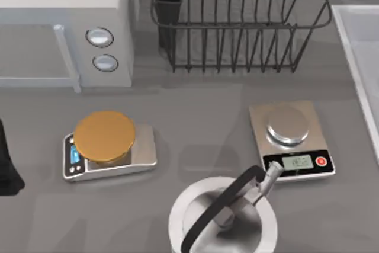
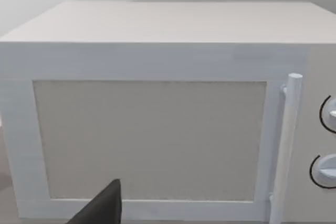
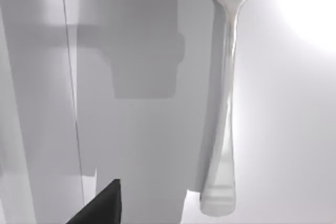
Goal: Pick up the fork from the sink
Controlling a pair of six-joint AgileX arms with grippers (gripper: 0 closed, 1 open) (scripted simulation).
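Observation:
The fork [image 3: 227, 103] is a slim shiny silver utensil lying flat on the pale floor of the sink [image 3: 299, 129] in the right wrist view. A dark part of my right gripper [image 3: 102, 205] hangs above the sink floor, off to one side of the fork's handle end and not touching it. In the top view the sink's raised light rim [image 1: 354, 57] runs along the table's right edge. My left gripper [image 1: 7, 167] is parked at the table's far left edge, facing the microwave.
A white microwave [image 1: 65, 25] stands at the back left, with a black wire dish rack [image 1: 237, 22] behind the middle. A scale with a gold plate [image 1: 109, 146], a steel scale [image 1: 293, 140] and a pot with a black handle [image 1: 222, 217] sit in front.

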